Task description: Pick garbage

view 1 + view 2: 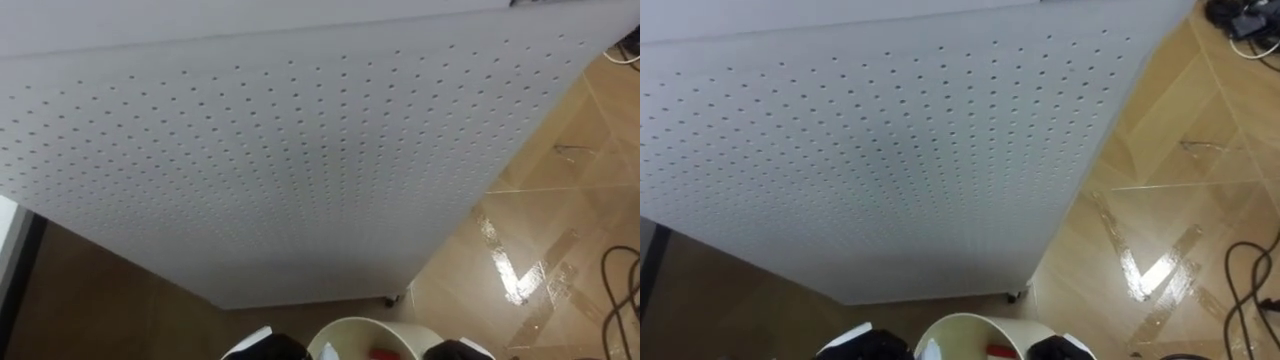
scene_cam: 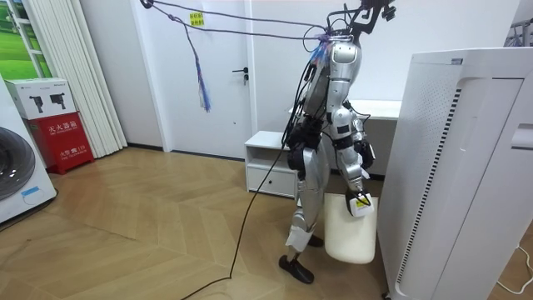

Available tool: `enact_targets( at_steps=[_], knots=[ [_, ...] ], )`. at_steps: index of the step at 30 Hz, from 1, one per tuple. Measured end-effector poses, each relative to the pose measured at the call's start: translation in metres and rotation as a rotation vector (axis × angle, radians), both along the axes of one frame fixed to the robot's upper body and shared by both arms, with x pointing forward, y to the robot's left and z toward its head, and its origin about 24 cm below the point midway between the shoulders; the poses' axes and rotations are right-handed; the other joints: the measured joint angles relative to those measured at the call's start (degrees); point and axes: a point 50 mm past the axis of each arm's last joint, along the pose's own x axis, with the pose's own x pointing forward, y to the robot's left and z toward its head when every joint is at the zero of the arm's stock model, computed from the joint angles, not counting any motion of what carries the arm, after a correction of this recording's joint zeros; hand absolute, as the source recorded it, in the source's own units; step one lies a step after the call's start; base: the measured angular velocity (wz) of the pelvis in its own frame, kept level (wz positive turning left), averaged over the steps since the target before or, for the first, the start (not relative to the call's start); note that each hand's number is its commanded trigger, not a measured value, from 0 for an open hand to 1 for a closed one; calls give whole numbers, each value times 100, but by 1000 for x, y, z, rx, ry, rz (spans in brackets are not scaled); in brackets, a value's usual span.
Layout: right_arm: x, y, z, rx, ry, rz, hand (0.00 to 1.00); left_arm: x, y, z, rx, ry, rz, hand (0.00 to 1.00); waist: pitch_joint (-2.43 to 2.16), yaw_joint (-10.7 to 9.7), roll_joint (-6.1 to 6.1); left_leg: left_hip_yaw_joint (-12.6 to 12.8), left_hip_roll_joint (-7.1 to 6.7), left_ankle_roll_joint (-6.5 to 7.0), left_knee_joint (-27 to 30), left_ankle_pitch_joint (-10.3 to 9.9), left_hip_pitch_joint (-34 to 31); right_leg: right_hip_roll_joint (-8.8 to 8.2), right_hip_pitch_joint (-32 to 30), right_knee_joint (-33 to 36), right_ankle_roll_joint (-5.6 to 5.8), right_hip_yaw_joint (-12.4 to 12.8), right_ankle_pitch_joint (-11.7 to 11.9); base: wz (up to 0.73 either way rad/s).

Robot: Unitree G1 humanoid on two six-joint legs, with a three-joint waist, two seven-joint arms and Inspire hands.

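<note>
Facing a flat white perforated panel [image 1: 300, 150], left hand [image 1: 262, 346], right hand [image 1: 456, 350] flanking round cream bin [image 1: 345, 335], grips unclear

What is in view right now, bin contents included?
bin: one, cream, bottom edge of eye views.
item: one, red, inside the bin, too small to identify.
perforated panel: one, white, ahead, above the bin.
floor: wooden, right of the panel.
low cabinet: one, white, behind the robot.
washing machine: one, white, room view's left.
box: one, red, beside the washing machine.
left robot hand: one, dark, left of the bin.
right robot hand: one, dark, right of the bin.
</note>
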Motion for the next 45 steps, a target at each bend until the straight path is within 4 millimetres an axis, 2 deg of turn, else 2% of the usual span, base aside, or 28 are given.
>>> enact_targets(
  at_steps=[14, 24, 38, 39, 41, 42, 45],
  knots=[
    [-9, 4, -7, 29, 27, -14, 100, 1, -3, -3, -10, -12, 56, 0, 3, -1, 80, 22, 14, 3, 201, 0, -183, -14, -152, 212, -33, 4, 20, 0],
    [-10, 10, -8, 34, 31, 7, 100, -5, -22, -9, -41, 15, 27, 0, -10, -1, 66, 54, 2, 19, 258, 13, -321, -41, -330, 298, -36, 25, 17, -1],
    [-7, 10, -6, 34, 23, 4, 100, -16, -22, -21, -28, 97, -9, 0, -20, -13, 42, 186, 4, 66, 346, 55, -387, -90, -397, 420, -28, 66, 27, 0],
    [-7, 11, -6, 36, 24, 5, 100, -18, -21, -23, -36, 116, -13, 1, -21, -14, 32, 195, 4, 66, 324, 68, -367, -95, -392, 410, -24, 100, 36, -4],
    [-7, 12, -6, 37, 24, 7, 100, -21, -22, -25, -59, 144, -23, 9, -21, -13, 29, 211, 13, 65, 318, 71, -357, -99, -384, 387, -27, 105, 50, -4],
    [-8, 12, -7, 35, 26, 9, 100, -23, -24, -26, -82, 163, -30, 2, -21, -15, 28, 219, 13, 65, 313, 71, -350, -103, -386, 388, -27, 105, 51, -4],
    [-8, 13, -7, 29, 23, 8, 100, -26, -28, -27, -125, 201, -49, 0, -20, -4, 28, 215, 13, 66, 304, 71, -348, -109, -410, 387, -28, 108, 52, -3]
  ],
)
